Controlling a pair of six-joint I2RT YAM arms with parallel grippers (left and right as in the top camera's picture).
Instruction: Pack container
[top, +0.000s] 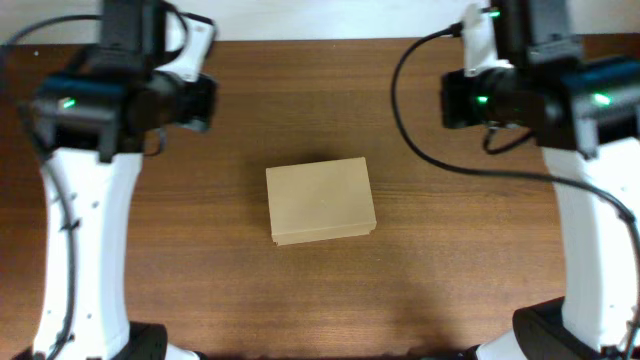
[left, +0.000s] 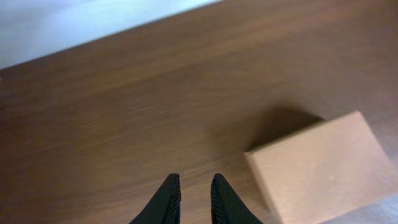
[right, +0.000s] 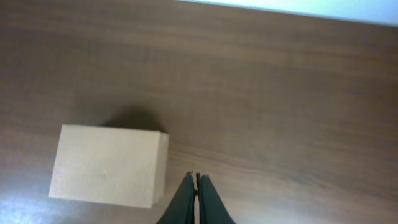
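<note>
Container (top: 320, 203) lid down, between left claw (left: 194, 194) and right claw (right: 197, 188), touching neither

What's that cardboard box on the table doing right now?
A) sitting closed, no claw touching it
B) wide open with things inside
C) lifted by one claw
A: the container lies shut on the table, with the left gripper and right gripper both apart from it.

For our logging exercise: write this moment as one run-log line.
container: closed, untouched | left claw: slightly open, empty | right claw: shut, empty
</note>
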